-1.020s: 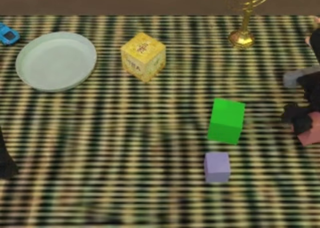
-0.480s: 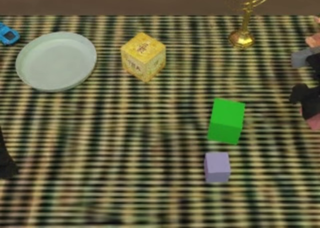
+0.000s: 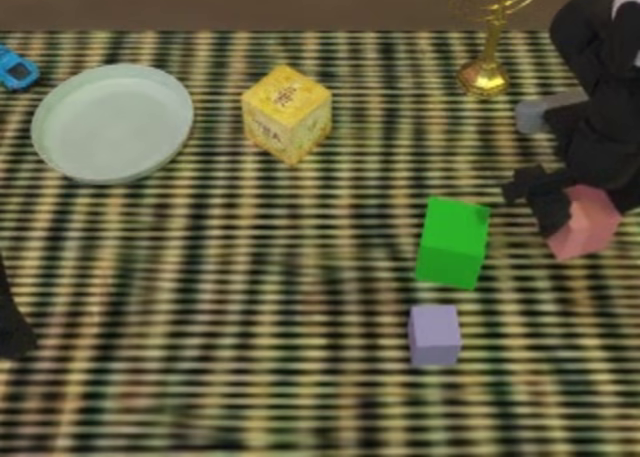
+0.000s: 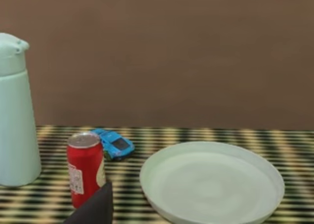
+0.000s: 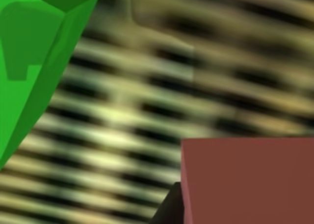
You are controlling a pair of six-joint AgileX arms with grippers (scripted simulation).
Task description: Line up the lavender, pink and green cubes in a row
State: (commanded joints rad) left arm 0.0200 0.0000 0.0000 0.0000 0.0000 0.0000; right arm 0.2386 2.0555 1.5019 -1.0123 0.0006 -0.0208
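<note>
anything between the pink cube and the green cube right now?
Nothing. In the top view only bare striped cloth separates the pink cube, held by the right gripper, from the green cube. The right wrist view agrees.

Hidden and cropped parts across the three views

From above, the right claw covers the upper left part of the pink cube, so its fingers' grip cannot be made out; the right arm runs off the picture's right edge. The gold stand is cut by the top edge, the blue car by the left edge, and only a dark sliver of the left arm shows there. The print on the yellow cube is too small to read. In the right wrist view the green cube and pink cube are both cropped; in the left wrist view the jug and plate are cropped and the can is partly hidden behind a dark claw part.
</note>
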